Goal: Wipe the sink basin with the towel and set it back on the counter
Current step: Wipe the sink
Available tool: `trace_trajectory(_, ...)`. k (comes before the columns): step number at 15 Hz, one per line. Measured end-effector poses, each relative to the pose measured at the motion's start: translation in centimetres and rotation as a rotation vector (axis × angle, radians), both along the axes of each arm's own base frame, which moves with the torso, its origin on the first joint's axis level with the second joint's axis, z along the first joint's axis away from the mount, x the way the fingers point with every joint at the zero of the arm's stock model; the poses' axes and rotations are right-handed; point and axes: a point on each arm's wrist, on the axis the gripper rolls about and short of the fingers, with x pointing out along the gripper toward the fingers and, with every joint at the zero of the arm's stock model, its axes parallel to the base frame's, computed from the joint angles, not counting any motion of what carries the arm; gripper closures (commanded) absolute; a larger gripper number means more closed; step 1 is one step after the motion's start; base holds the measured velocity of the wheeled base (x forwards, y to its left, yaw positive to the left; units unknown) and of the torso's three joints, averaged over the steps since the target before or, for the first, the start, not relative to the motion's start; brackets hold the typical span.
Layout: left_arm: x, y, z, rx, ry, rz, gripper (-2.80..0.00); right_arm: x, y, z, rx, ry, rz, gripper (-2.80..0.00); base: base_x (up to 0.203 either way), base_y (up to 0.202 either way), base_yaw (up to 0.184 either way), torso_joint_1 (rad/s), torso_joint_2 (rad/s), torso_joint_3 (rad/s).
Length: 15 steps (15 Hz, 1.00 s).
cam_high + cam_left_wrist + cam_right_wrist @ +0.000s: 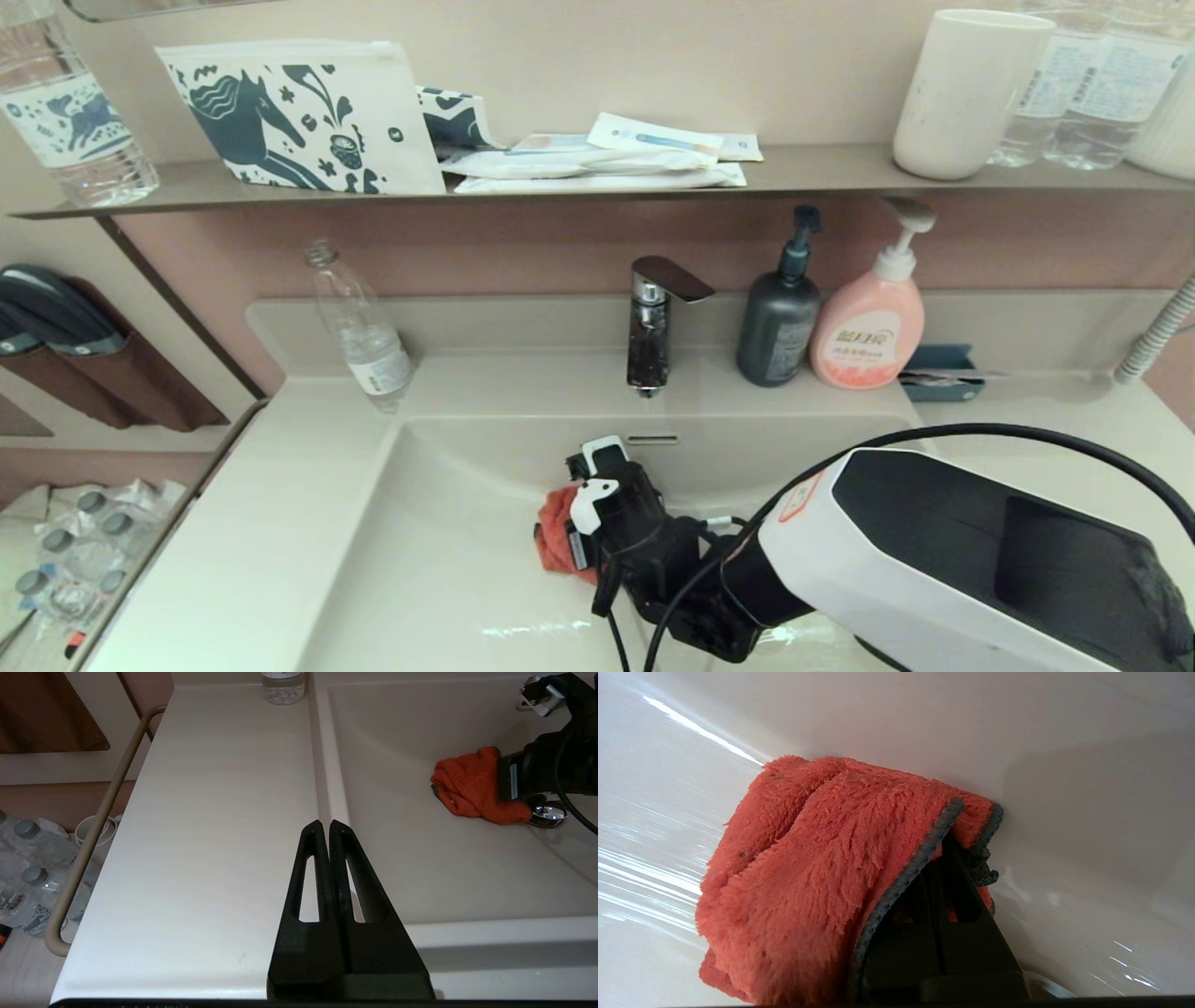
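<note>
Towel [817, 872] folds hide your right gripper's [945, 858] fingertips; its fingers are clamped on the cloth, reaching down into the sink basin [448, 560] beside the drain plug [549, 813]. Your left gripper [325, 826] sits pressed together over the counter [210, 835].

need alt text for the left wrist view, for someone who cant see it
The right gripper holds an orange-red towel against the floor of the off-white sink basin, beside the chrome drain plug. In the foreground the shut left gripper hangs over the counter at the basin's edge; a clear bottle stands at the far end.
</note>
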Motion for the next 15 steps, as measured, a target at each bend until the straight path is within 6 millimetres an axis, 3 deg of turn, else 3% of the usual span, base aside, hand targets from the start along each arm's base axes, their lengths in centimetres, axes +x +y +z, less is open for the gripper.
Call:
trace_trajectory(8, 0.0, 0.0, 0.0, 0.0, 0.0, 0.0, 0.0, -2.9, -8.2, -0.3, -0.082, 0.069, -0.085, 0.0, 0.0, 0.0, 0.0, 0.0, 0.0, 0.0)
trace_trajectory(15, 0.0, 0.0, 0.0, 0.0, 0.0, 0.0, 0.0, -5.7, -16.5, 2.0, -0.12, 0.123, -0.197, 0.0, 0.0, 0.0, 0.0, 0.0, 0.0, 0.0)
